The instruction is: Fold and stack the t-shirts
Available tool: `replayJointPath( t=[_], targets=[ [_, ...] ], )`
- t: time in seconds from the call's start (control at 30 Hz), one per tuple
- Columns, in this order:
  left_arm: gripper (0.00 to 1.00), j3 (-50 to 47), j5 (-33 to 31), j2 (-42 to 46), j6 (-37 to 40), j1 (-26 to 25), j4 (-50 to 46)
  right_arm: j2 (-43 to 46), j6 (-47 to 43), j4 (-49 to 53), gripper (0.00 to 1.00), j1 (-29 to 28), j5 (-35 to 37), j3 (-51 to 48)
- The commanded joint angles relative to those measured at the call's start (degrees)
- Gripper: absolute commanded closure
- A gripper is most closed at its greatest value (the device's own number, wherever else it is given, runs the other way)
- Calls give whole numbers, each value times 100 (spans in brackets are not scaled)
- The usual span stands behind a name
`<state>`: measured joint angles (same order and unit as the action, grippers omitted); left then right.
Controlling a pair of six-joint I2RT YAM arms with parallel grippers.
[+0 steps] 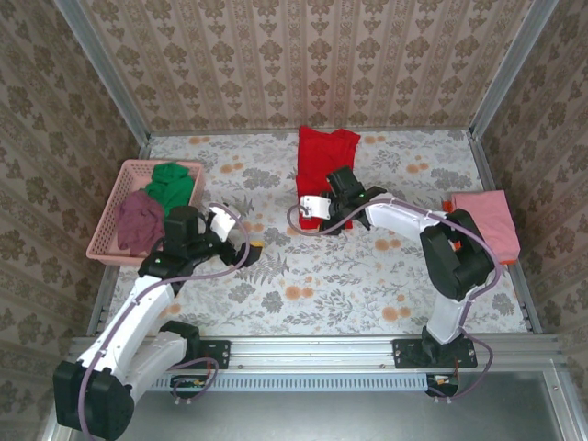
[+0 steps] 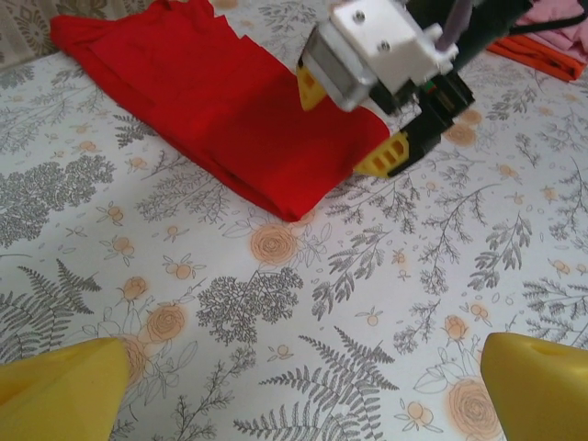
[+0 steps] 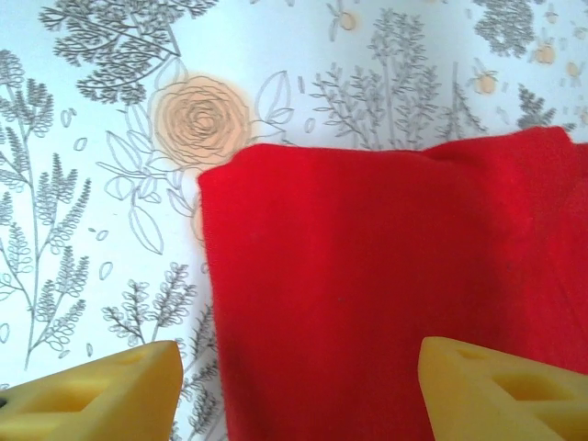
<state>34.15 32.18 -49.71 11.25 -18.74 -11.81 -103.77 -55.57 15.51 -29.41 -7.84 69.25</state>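
So, caught the right gripper [image 3: 299, 395] moving over the near end of the red t-shirt [image 1: 326, 165]. Jaws spread wide, one of the yellow fingertips [image 3: 92, 390] over bare table, the other over red cloth, nothing pinched. Saw that shirt folded into a long strip, lying flat at the far middle of the flowery table [image 1: 367, 285]. Spotted the left gripper [image 2: 299, 390] open wider, holding nothing, hovering above bare tabletop left of centre, apart from the red cloth. Also noticed a pink t-shirt [image 1: 485, 220] folded at the right edge, with an orange t-shirt [image 2: 542, 55] peeking out from under it. Found the green t-shirt [image 1: 173, 184] and the maroon t-shirt [image 1: 138, 222] bunched up inside the pink basket [image 1: 103, 246] on the left, green further back, touching each other.
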Motion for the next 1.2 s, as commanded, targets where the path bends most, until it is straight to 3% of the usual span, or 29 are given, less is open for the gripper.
replayJointPath(
  t=[0.0,0.33,0.53,0.67,0.7,0.83,1.0,1.17],
  targets=[
    [0,-102,-35,-55,-241,-48,276,-244,-33,-132,33,40,-35,-22],
    [0,-277,-190,73,-525,-85,396,-862,-52,-106,47,47,59,202],
    [0,-285,-237,93,-615,-93,390,-829,410,-149,72,73,335,30],
    [0,-352,-268,34,-658,-94,552,-788,581,29,98,82,576,-37],
    [0,-363,-267,-1,-682,-91,613,-759,565,39,100,81,598,-77],
    [0,-336,-321,-244,-1063,-112,933,-361,577,-69,100,82,242,-374],
    [0,-208,-1125,-885,-2819,-209,1463,156,728,107,100,43,71,-784],
    [0,394,-1834,-1757,-4126,-494,1129,714,1011,30,100,-37,67,-1367]
  ],
)
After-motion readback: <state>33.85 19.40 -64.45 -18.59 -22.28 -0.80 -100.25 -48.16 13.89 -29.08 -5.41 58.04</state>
